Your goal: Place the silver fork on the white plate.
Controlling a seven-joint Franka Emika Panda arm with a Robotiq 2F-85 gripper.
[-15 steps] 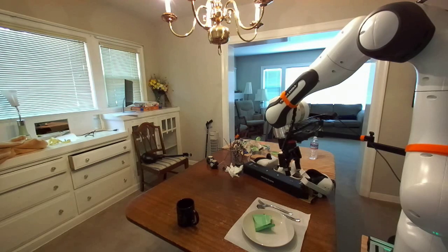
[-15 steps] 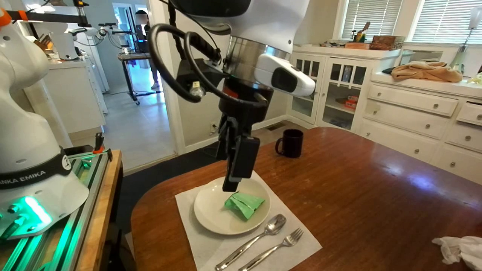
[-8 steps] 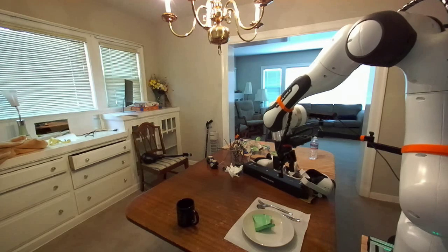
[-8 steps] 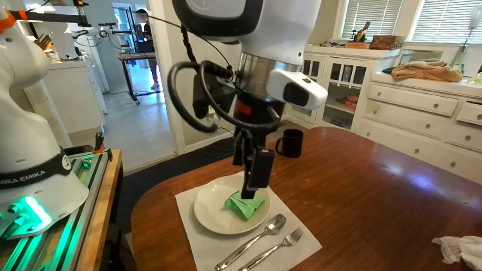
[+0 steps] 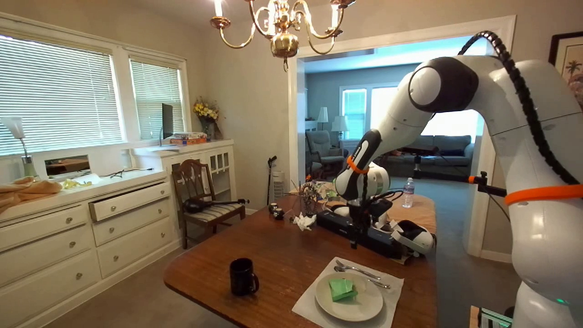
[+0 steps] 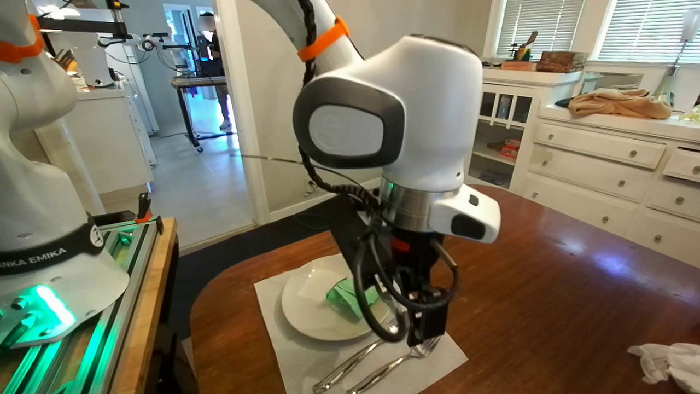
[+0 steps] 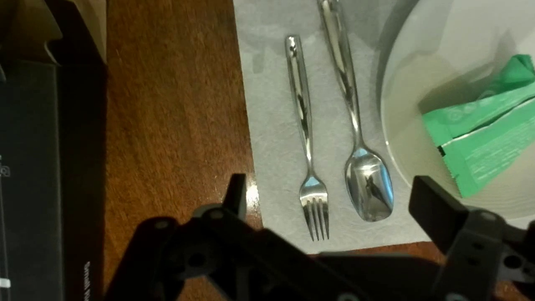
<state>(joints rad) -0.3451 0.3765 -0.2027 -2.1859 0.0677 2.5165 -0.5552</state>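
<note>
The silver fork [image 7: 300, 92] lies flat on the pale placemat [image 7: 271, 146], tines toward my gripper in the wrist view. It also shows in both exterior views [image 5: 360, 269] [image 6: 383, 375]. The white plate [image 7: 403, 121] lies beyond the spoon [image 7: 368, 184] and holds a green packet [image 7: 493, 138]; the plate also shows in both exterior views [image 5: 325, 303] [image 6: 306, 309]. My gripper [image 7: 332, 194] is open and empty. Its fingers stand either side of the fork's and spoon's heads in the wrist view, apparently above them. In an exterior view the gripper [image 6: 426, 331] covers part of the fork's head.
A long black box [image 7: 29, 175] stands on the table beside the placemat, on the fork's side. A black mug [image 5: 241, 278] stands on the wooden table [image 5: 214, 259] past the plate. Crumpled white tissue [image 6: 670, 364] and several other items lie farther along.
My gripper has come down and moved from above the plate toward the fork's head. The arm now hides the mug in an exterior view. Fork, spoon and plate have not moved.
</note>
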